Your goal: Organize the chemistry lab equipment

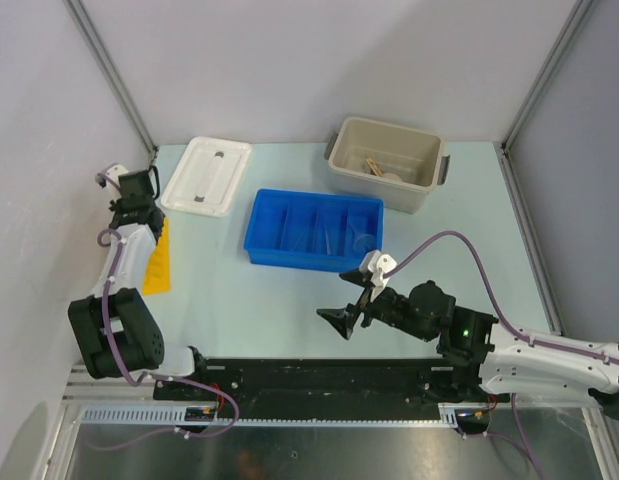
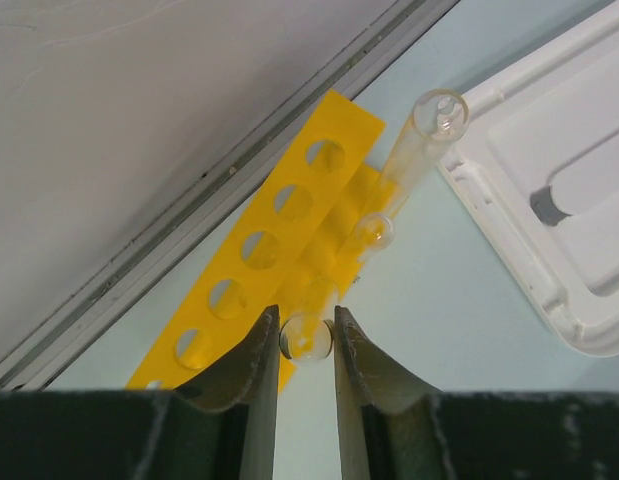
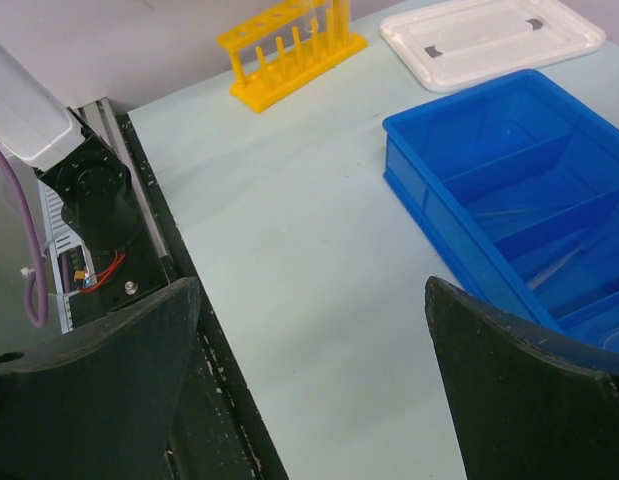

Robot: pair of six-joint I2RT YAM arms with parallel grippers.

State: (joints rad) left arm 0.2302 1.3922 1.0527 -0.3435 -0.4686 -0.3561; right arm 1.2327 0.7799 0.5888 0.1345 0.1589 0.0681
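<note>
My left gripper (image 2: 305,335) is shut on the rounded end of a clear glass tube (image 2: 306,337), right over the yellow tube rack (image 2: 251,250). Two more glass tubes stand in the rack, a tall one (image 2: 419,150) and a shorter one (image 2: 373,232). In the top view the left gripper (image 1: 144,210) is at the far left above the rack (image 1: 159,262). My right gripper (image 1: 339,318) is open and empty above bare table in front of the blue tray; in its own view the gripper (image 3: 314,300) holds nothing. A tan wooden stick (image 1: 374,165) lies in the beige tub.
The blue divided tray (image 1: 314,255) sits mid-table, with faint clear items in its right compartments (image 3: 569,260). The beige tub (image 1: 429,185) stands behind it. The white lid (image 1: 206,175) lies next to the rack, close to the left gripper (image 2: 549,200). The side wall runs along the rack.
</note>
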